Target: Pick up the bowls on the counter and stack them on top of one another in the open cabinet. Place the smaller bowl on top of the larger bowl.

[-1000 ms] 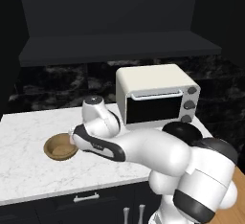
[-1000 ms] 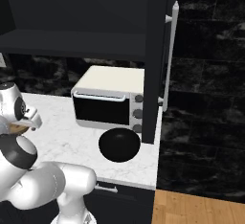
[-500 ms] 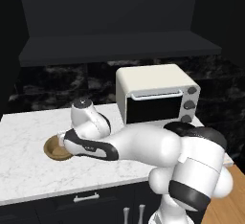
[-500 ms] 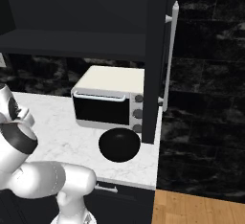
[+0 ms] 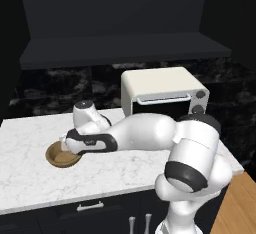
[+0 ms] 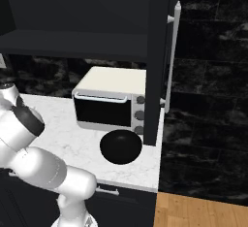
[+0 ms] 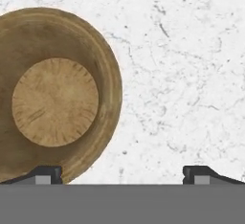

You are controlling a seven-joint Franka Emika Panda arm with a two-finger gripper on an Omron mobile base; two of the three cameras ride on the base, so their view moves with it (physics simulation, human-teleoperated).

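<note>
The smaller bowl (image 5: 61, 156), tan wood with a lighter inside, sits on the left part of the white marble counter (image 5: 30, 178). My gripper (image 5: 67, 148) hovers low right over its right rim, jaws open and empty. Looking straight down in the hand view, the smaller bowl (image 7: 55, 98) lies to the left. One of my fingertips (image 7: 48, 173) is above its rim and the other is over bare counter (image 7: 182, 74), with the gripper (image 7: 124, 175) between them. The larger bowl (image 6: 121, 147), glossy black, rests near the counter's right end. Above, the open cabinet (image 5: 125, 48) is dark.
A cream toaster oven (image 5: 162, 94) stands at the back right of the counter, just behind the black bowl. The open cabinet door (image 6: 162, 56) with its long silver handle hangs at the right end. Dark drawers with silver handles run below the counter's front edge.
The arm has swung left and stretched down toward the tan bowl, bringing the hand low over its rim. The jaws have stayed open; both bowls are unmoved.
</note>
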